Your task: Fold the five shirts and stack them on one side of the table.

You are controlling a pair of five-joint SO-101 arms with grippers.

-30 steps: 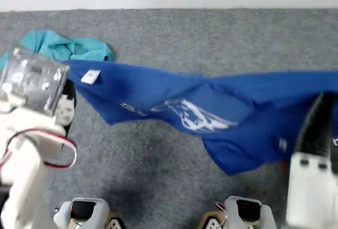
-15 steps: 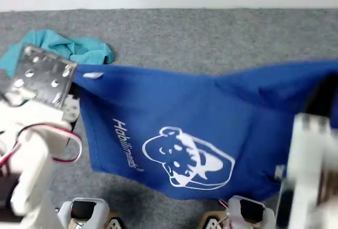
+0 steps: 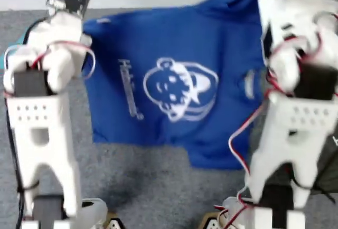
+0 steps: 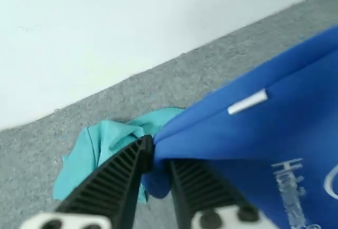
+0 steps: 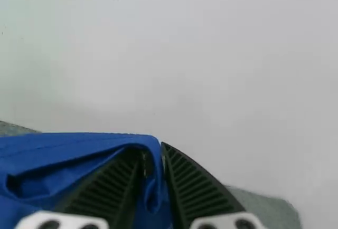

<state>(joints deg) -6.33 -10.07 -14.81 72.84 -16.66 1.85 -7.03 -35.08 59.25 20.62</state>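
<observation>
- The left pincer [image 4: 157, 158] is clamped nearly closed on a bunched corner of the blue shirt [image 3: 174, 86]. The cloth fills the narrow gap between its ribbed black jaws.
- The right pincer [image 5: 153, 158] is closed just as tightly on the opposite top corner, with a fold of blue cloth pinched between its jaws and a pale wall [image 5: 211, 55] behind it.
- The blue shirt hangs below and between the two pincers like a sheet on a line, its white cartoon print [image 3: 177, 87] facing the overhead camera. A small white label [image 4: 247, 102] sits on the top edge, just beside the left pincer.
- A crumpled teal shirt [image 4: 105, 144] lies on the grey table [image 3: 132, 181], below and beyond the left pincer.
- A second ago the shirt sagged low between the pincers in a twisted band, with the print creased. Half a second ago it had begun to open. Now the left arm [image 3: 45, 97] and right arm [image 3: 296, 81] are raised high and the cloth is pulled out almost flat.
- This looks like the spreading step before folding. The shirt still needs laying down flat, no fold is made yet, and at least the teal shirt waits unfolded.
</observation>
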